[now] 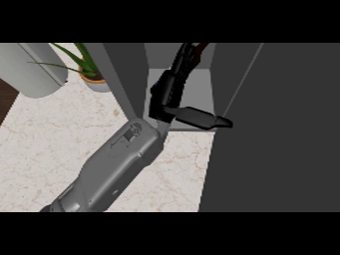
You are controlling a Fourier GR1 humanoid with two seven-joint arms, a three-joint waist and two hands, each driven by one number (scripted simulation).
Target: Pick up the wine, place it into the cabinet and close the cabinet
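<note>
Robot hand point(174, 92), black, on a grey forearm rising from the lower edge: reaches into the open cabinet point(191, 60), fingers stretched upward along the wine point(194, 52), thumb jutting right over the shelf edge; whether the fingers close round the bottle cannot be told. Wine: dark bottle, only its upper part visible, leaning to the right inside the cabinet compartment behind the fingers. Cabinet door point(283, 124): dark panel, swung open at right. Tabletop point(47, 139): pale marble. Potted plant point(87, 67): at the back, left of the cabinet. Grey cylindrical object point(33, 67): far left.
</note>
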